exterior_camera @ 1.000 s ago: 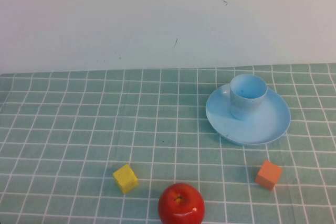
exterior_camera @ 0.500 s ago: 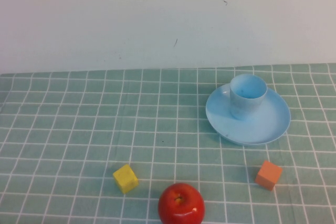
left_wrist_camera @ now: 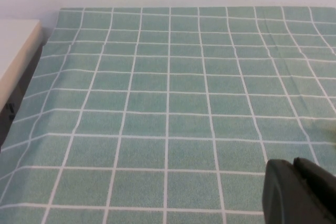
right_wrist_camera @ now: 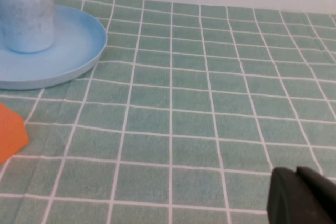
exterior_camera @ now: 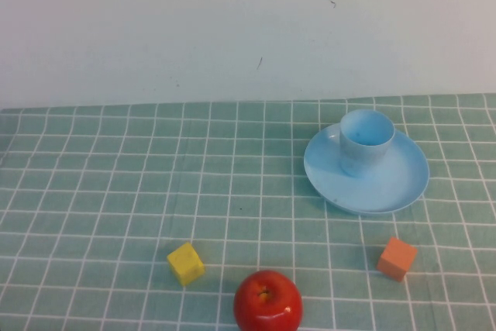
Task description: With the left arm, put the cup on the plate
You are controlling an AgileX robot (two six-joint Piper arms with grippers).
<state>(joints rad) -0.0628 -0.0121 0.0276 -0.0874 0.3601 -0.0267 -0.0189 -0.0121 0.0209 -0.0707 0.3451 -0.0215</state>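
I log smooth tapered cup (exterior_camera: 365,140) upright on round rimmed plate (exterior_camera: 403,187), orange cube (exterior_camera: 397,258) at its 6 o'clock, glossy apple (exterior_camera: 267,301), left gripper (left_wrist_camera: 299,192) and right gripper (right_wrist_camera: 302,196) over checked cloth (exterior_camera: 116,184), both shut and empty.

Items counted on the green checked tablecloth (exterior_camera: 116,184):
- one small light-blue plastic cup (exterior_camera: 364,141)
- one round light-blue plastic plate (exterior_camera: 403,184)
- one red apple (exterior_camera: 267,301)
- two small cubes: one yellow (exterior_camera: 186,263), one orange (exterior_camera: 397,258)

Grippers: two, a black left gripper (left_wrist_camera: 302,192) and a black right gripper (right_wrist_camera: 304,195), each low over bare cloth.
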